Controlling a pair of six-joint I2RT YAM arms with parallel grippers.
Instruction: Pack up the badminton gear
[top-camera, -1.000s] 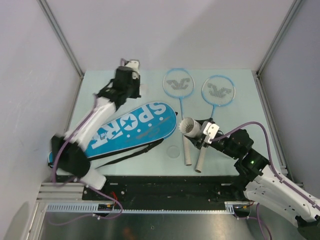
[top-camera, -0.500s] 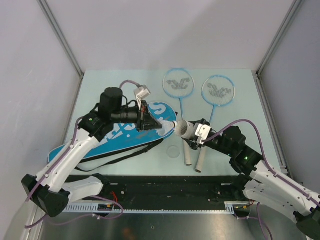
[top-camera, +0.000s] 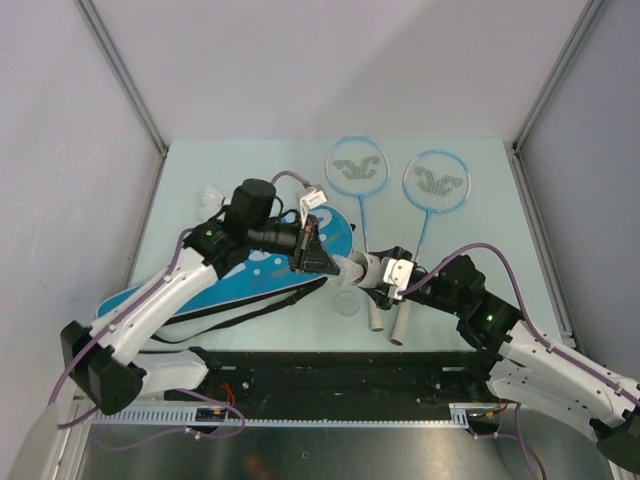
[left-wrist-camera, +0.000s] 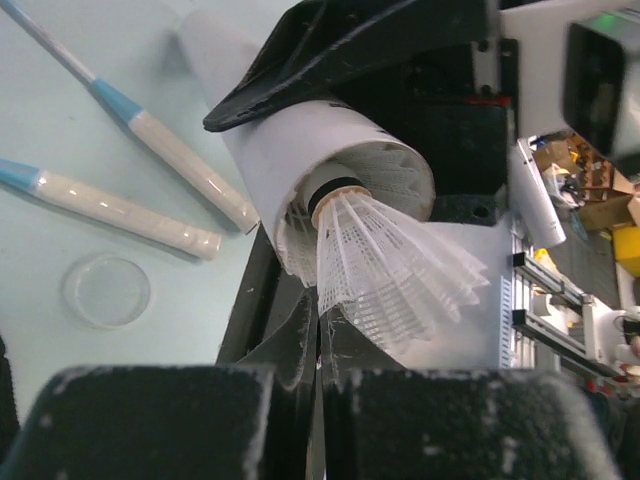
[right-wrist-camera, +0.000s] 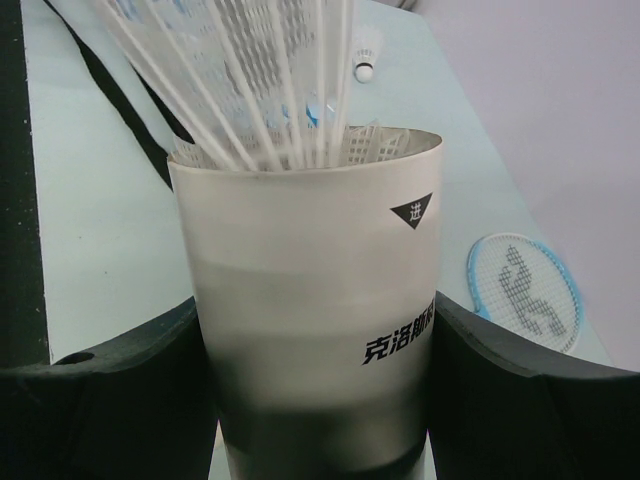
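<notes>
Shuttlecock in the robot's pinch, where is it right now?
Top view, mid-table: the left gripper pinches the shuttlecock, nose at the mouth of the white tube held by the right gripper, near the racket handles.

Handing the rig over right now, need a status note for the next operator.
Left gripper: shut on a shuttlecock, cork at the tube mouth, skirt outside.
Right gripper: clamped on the tube.
On the table: two rackets, bag, clear lid, loose shuttlecock far left.
Done: tube seems to hold other shuttlecocks.
Left: seat this one, add the loose one, cap, bag everything.
</notes>
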